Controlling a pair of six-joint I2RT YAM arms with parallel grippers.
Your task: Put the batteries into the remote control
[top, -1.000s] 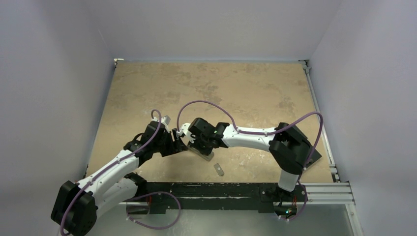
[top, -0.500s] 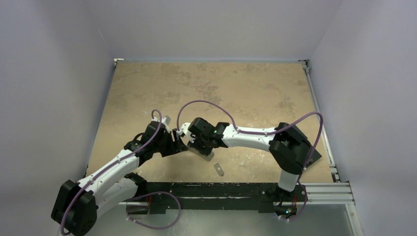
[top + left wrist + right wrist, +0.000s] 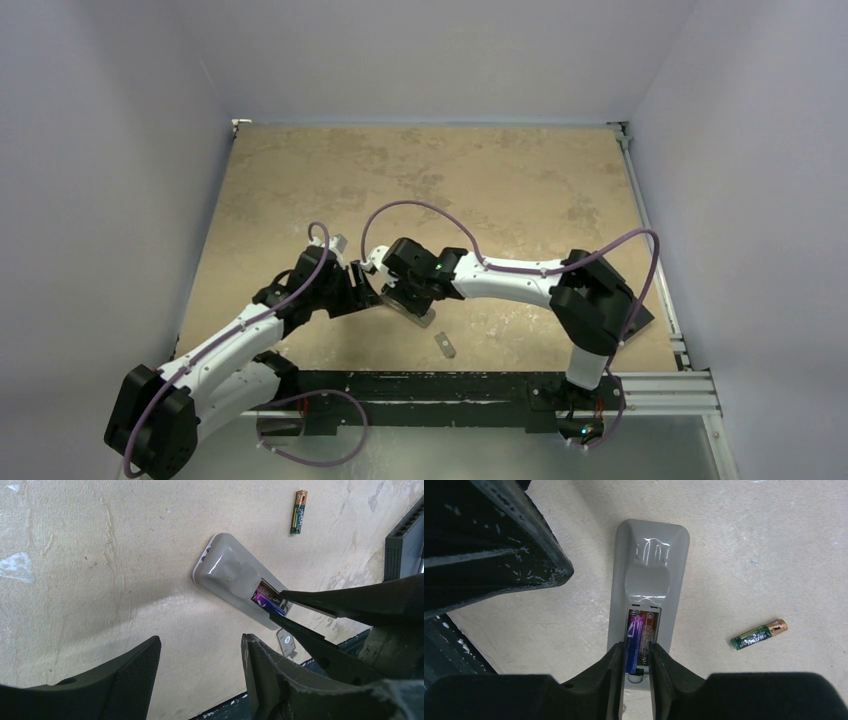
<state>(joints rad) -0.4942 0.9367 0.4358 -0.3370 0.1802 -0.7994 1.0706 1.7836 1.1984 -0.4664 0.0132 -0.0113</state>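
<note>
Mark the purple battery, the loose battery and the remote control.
purple battery [image 3: 635,639]: right wrist view, on its purple sleeve, in the recess.
loose battery [image 3: 758,634]: right wrist view, mid-body, on the dark label.
remote control [image 3: 651,577]: right wrist view, on the grey underside above the recess.

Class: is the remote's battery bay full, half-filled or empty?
Half-filled: purple battery lies in the remote; the other battery lies on the table.

No legible text; print on dark battery [image 3: 758,635] too blurred to read.

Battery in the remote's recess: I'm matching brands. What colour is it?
Purple battery, best in the right wrist view.
</note>
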